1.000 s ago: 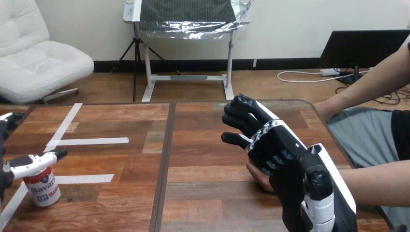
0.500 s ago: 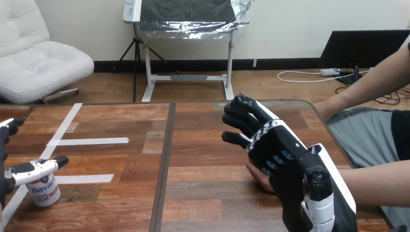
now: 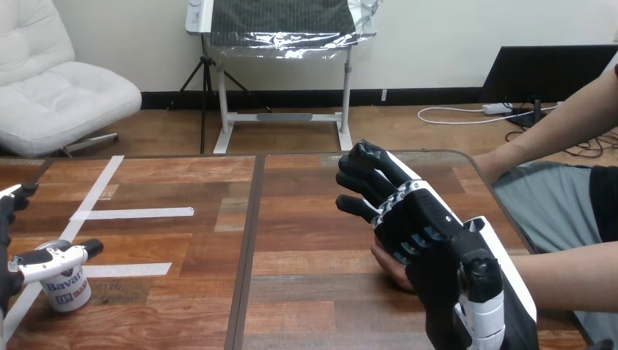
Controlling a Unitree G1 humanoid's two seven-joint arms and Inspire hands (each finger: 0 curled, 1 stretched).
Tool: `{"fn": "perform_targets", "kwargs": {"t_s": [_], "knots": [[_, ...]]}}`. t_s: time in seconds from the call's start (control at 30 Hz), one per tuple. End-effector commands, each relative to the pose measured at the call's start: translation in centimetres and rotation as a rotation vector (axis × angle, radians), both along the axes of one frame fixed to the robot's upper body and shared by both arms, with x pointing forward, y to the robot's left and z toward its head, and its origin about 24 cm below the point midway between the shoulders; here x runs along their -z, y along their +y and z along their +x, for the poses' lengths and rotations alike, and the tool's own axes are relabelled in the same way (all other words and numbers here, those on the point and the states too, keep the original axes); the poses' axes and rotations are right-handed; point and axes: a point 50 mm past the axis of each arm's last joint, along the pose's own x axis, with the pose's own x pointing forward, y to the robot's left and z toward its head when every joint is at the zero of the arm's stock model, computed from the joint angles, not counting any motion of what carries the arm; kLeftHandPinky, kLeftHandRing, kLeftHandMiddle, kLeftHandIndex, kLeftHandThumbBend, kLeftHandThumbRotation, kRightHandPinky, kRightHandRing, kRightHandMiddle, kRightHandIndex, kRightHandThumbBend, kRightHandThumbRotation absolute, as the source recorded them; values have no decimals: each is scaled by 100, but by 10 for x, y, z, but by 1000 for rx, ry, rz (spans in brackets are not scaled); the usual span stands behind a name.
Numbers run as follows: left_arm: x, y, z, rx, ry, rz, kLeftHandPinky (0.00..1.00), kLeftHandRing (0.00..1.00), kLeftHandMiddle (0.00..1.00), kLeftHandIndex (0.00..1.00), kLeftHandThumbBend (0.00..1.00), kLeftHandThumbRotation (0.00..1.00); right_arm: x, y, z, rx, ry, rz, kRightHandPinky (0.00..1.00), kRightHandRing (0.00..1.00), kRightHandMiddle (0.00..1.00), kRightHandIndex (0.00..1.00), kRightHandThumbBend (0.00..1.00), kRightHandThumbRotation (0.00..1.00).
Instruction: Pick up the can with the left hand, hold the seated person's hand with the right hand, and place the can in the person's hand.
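The left hand [image 3: 42,259] has sunk a little at the view's left edge, and one straight finger now lies lower across the can [image 3: 67,293]. The can stands upright on the tabletop [image 3: 306,292] near its front left, the fingers spread wide about it. The right hand [image 3: 430,233], fingers loosely bent and gripping nothing, lies over the person's hand [image 3: 390,268]. Farther back, white tape strips [image 3: 135,213] cross the tabletop.

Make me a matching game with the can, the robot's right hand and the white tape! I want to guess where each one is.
Things:
1. can
2. right hand
3. white tape

Places:
A. lying flat on the table's left half
B. over the person's hand, on the right
C. standing upright at the near left, by the left hand

Pairs: 1-C, 2-B, 3-A.
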Motion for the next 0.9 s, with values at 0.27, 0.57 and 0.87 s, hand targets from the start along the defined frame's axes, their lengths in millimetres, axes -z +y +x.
{"fn": "perform_targets", "kwargs": {"t_s": [0.27, 0.57, 0.87], "knots": [[-3, 0, 8, 18, 6, 33, 78, 86, 86, 85, 87, 23, -13, 1, 7, -5, -80, 23, 89, 92, 91, 91, 78, 97], [0, 1, 11, 9, 23, 20, 78, 86, 86, 85, 89, 24, -13, 1, 7, -4, -82, 20, 88, 92, 91, 91, 78, 97], [4, 2, 13, 3, 46, 18, 77, 86, 87, 86, 89, 24, -13, 1, 8, 1, -86, 19, 88, 92, 90, 90, 78, 97]]}}
